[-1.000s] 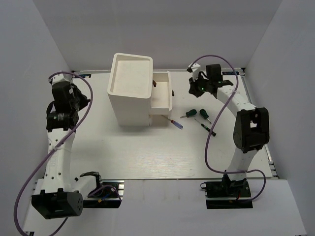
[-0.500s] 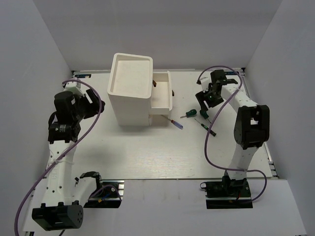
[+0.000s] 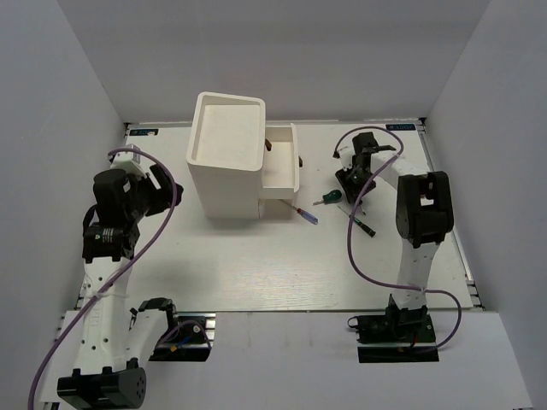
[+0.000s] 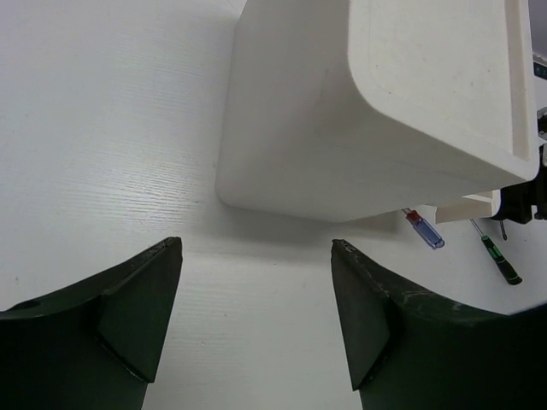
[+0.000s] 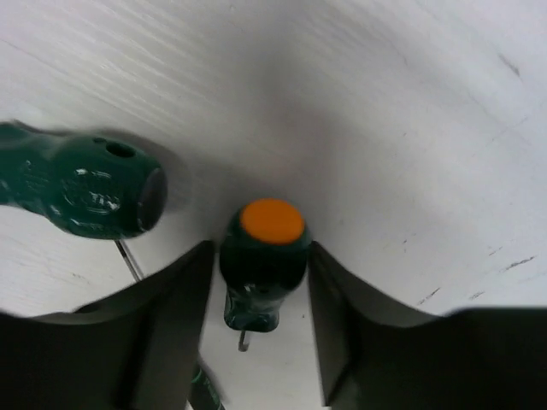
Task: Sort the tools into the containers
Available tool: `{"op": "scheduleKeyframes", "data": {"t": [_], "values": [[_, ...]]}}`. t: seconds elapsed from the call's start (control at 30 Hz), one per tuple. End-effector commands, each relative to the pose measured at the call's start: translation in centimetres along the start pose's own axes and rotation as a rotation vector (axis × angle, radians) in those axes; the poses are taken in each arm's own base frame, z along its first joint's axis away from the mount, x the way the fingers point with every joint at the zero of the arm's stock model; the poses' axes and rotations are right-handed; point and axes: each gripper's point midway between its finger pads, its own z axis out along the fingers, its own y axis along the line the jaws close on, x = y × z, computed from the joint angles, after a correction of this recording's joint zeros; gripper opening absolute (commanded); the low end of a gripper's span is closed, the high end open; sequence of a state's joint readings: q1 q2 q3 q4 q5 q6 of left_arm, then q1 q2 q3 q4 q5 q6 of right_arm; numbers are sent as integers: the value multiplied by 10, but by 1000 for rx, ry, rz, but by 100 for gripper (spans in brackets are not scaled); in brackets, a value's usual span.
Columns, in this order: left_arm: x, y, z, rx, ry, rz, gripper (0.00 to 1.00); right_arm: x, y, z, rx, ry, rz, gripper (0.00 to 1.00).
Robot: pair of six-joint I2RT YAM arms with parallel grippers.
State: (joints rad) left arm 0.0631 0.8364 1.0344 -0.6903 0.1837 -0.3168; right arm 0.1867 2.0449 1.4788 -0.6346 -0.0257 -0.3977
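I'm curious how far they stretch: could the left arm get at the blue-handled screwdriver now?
Probably not directly: the white box stands between the left gripper and the blue-handled screwdriver, so it must go round.

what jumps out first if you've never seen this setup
The tall white box in the middle of the table dominates, with a drawer pulled out on its right side. Just right of it, the right end effector straddles a green screwdriver with an orange cap, and a second green screwdriver lies beside it.
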Motion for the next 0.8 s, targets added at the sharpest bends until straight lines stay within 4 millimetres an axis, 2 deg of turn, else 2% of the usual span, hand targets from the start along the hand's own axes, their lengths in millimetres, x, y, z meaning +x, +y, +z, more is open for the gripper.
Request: {"op": "scheduleKeyframes", "data": {"t": [0.0,0.03,0.07,0.13,0.23,0.27,0.3,0.33,0.37,0.4,0.43,0.47,0.5,0.53,0.63,0.77], "values": [[6,-2,-7,12,4,-5,81,-9,0,7,26,-21,-18,50],[10,-3,-6,19,16,-18,81,-9,0,6,25,-21,-18,43],[8,-4,-8,22,6,-16,81,-11,0,3,29,-27,-20,19],[8,-4,-8,22,6,-16,79,-16,-4,-11,34,-54,-19,0],[7,-7,-11,34,1,-14,79,-48,-9,-61,57,-191,-77,0],[12,-5,-9,30,12,-16,79,-51,4,-70,-9,-205,-90,0],[10,-7,-9,43,7,-15,79,-82,2,-104,-3,-307,-109,0],[16,-8,-7,54,23,-17,79,-90,8,-114,-35,-335,-107,0],[14,-9,-5,59,10,-23,79,-95,28,-121,-135,-358,-106,0],[16,-9,-2,65,23,-25,79,-124,41,-152,-202,-465,-121,0],[13,-10,0,67,18,-35,79,-133,59,-155,-284,-486,-100,0],[11,-13,0,81,10,-32,79,-147,71,-168,-341,-528,-72,0],[9,-13,2,81,11,-32,79,-158,82,-166,-405,-532,-34,0],[10,-12,4,78,20,-34,79,-169,94,-174,-430,-553,-30,0],[4,-14,4,81,11,-23,79,-187,124,-172,-550,-543,68,0],[0,-16,2,84,1,-21,79,-200,150,-169,-605,-543,95,0]]}}
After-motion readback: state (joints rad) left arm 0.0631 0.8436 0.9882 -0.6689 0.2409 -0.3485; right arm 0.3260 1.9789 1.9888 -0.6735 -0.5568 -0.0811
